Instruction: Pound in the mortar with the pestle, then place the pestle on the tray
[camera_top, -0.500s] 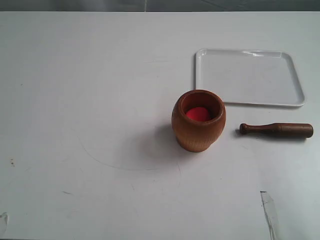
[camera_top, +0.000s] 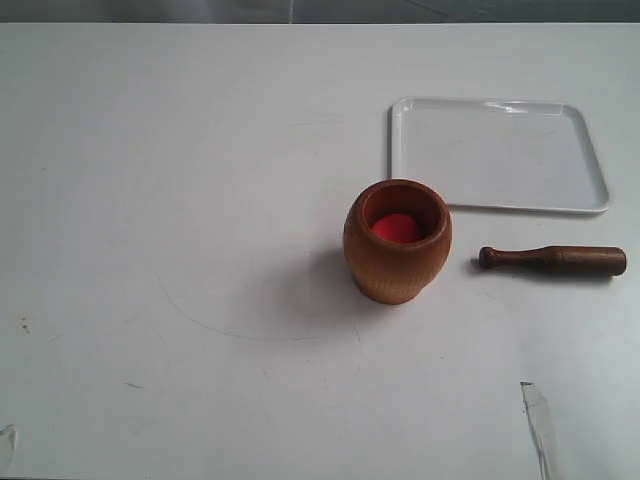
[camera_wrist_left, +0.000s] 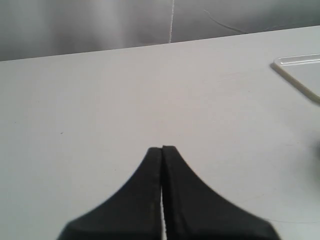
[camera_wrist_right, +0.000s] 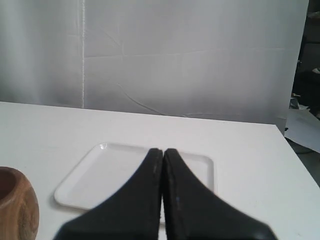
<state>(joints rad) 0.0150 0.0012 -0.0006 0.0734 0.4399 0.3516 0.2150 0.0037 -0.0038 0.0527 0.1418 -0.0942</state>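
The brown wooden mortar (camera_top: 397, 241) stands upright mid-table with a red ball (camera_top: 396, 228) inside it. To its right the dark pestle (camera_top: 552, 259) lies flat on the table, knob end toward the mortar. Behind them rests the white tray (camera_top: 497, 154), with nothing on it. Neither gripper shows in the exterior view. In the left wrist view my left gripper (camera_wrist_left: 162, 148) is shut on nothing above bare table, with a tray corner (camera_wrist_left: 300, 75) at the edge. My right gripper (camera_wrist_right: 163, 150) is shut on nothing, with the tray (camera_wrist_right: 100, 175) beyond its tips and the mortar (camera_wrist_right: 17, 207) off to one side.
The white table (camera_top: 200, 200) carries faint scratch marks and small specks. A strip of clear tape (camera_top: 537, 420) sticks near the front right edge. A grey curtain wall (camera_wrist_right: 190, 60) rises behind the table's far edge.
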